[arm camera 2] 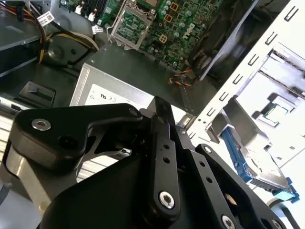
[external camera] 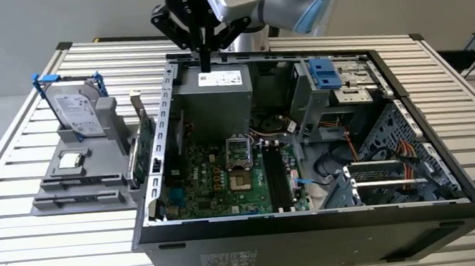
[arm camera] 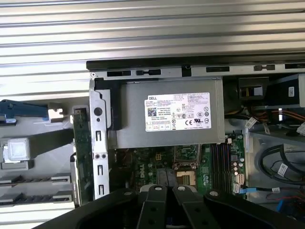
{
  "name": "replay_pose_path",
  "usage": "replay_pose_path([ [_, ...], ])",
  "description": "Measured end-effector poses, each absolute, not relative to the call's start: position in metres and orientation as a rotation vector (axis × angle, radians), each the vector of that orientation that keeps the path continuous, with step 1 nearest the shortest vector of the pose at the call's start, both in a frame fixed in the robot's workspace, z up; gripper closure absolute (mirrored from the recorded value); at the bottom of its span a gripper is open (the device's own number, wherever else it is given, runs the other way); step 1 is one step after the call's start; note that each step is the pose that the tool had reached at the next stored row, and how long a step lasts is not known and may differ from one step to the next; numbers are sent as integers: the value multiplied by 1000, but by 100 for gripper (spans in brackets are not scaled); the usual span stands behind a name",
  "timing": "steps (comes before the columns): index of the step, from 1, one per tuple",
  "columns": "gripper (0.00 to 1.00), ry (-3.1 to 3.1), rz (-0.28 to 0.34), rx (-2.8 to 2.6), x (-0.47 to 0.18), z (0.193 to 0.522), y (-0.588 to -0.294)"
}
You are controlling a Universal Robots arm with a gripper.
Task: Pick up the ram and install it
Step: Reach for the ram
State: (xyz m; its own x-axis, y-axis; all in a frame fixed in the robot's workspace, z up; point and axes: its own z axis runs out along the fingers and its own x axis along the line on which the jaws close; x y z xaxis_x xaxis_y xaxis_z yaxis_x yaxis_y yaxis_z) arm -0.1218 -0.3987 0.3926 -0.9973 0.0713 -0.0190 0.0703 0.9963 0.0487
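A: Arm position?
B: Gripper (external camera: 206,68) hangs over the far end of the open computer case (external camera: 311,221). Tips point down at the grey power supply (external camera: 212,100), close by its white label. Whether they touch the box, cannot tell.

A: Jaws?
B: Clenched. In the exterior view they read as one dark spike. In the first wrist view the two fingers (arm camera: 153,207) sit side by side with a hairline between them (the second wrist view has one stacked behind the other, so it adds little).

A: And the ram?
B: Cannot place it for certain. The long dark slots (external camera: 275,180) on the green board (external camera: 211,182), at the exterior view's right of the processor socket (external camera: 237,157), are too dim to tell whether a stick sits in one.

A: Outside the case?
B: Grey holder (external camera: 79,200) on the slatted table (external camera: 45,253), at the exterior view's left of the case. A silver hard drive (external camera: 75,110) with blue clips stands upright at its far end. A square chip (external camera: 70,160) lies flat nearer the middle. A green card (external camera: 141,155) stands on edge between holder and case wall. The holder's near part has dark grooves, contents unclear.

A: Gripper against holder?
B: Well apart. The power supply is nearest to it.
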Motion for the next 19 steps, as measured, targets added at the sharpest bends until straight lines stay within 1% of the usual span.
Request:
replay_pose_path([
  [19, 100, 3118, 75, 110, -144, 393, -398],
])
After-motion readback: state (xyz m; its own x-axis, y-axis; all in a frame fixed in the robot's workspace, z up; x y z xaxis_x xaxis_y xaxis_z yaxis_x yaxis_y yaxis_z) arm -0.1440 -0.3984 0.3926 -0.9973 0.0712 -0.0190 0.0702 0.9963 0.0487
